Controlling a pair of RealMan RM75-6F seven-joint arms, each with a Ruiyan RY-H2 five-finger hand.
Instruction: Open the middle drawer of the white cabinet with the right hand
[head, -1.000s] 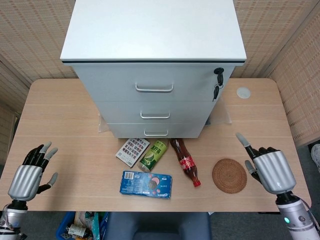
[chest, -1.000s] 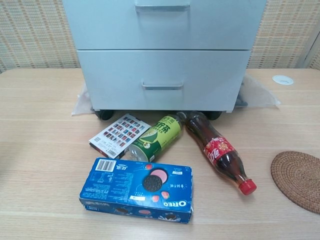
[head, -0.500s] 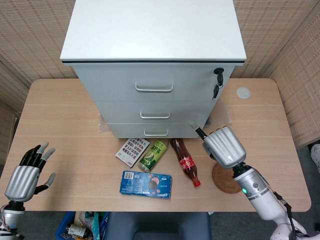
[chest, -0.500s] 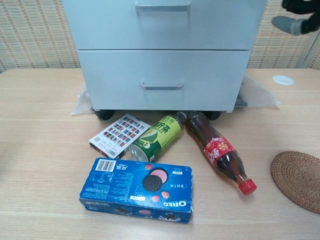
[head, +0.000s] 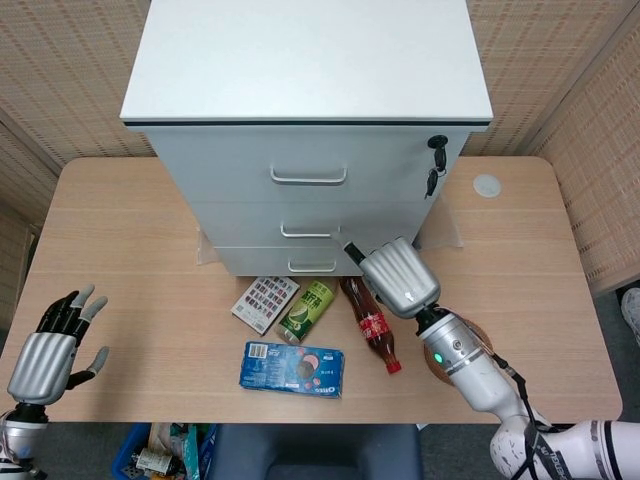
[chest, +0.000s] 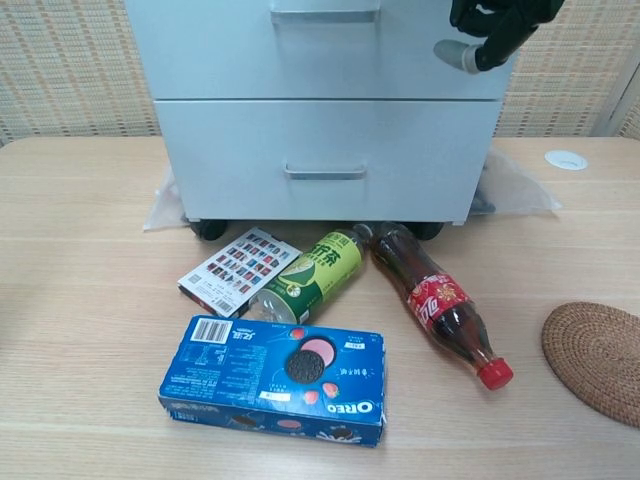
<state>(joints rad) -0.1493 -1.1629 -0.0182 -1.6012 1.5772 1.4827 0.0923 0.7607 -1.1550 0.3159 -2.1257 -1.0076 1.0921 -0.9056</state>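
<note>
right hand (head: 398, 277) hovered in front of the white cabinet (head: 310, 130), right of the middle drawer (head: 310, 222), holding nothing, fingers loosely apart. drawer closed, handle (head: 309, 232) untouched. left hand (head: 48, 350) hung wide open at the near left table (head: 120, 260) edge.

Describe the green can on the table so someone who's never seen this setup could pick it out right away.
Start at the white cabinet on the wooden table; four items lie before its bottom drawer. The green can lies on its side between a small card box and a cola bottle, behind the blue Oreo box. It is the only green thing there.
</note>
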